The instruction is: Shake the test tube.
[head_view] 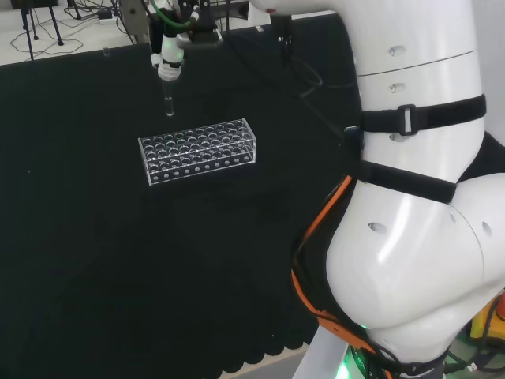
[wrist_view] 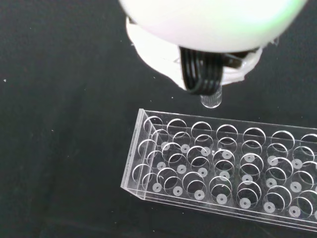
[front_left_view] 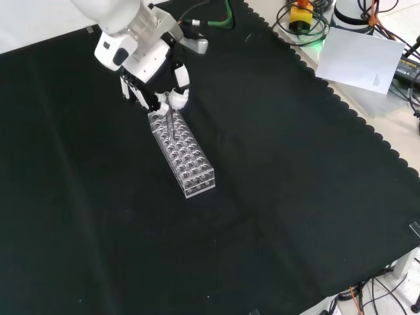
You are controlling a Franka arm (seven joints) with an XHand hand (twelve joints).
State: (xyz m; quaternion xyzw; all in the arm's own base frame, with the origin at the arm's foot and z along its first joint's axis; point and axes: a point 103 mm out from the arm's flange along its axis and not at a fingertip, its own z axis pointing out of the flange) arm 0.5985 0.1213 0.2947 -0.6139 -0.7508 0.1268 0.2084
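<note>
One test tube (wrist_view: 211,100) in hand (front_left_view: 155,79)

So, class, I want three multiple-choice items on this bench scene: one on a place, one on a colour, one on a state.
1. Where is the test tube?
A. lying on the cloth
B. held above the rack
C. standing in a rack hole

2. What colour is the cloth?
A. black
B. white
C. red

3. How is the robot hand?
A. fingers straight, holding nothing
B. flat on the cloth
C. shut on the test tube

Answers:
1 B, the tube's tip hangs clear of the rack in the wrist view.
2 A, the bench covering is black.
3 C, the fingers curl round the tube.
</note>
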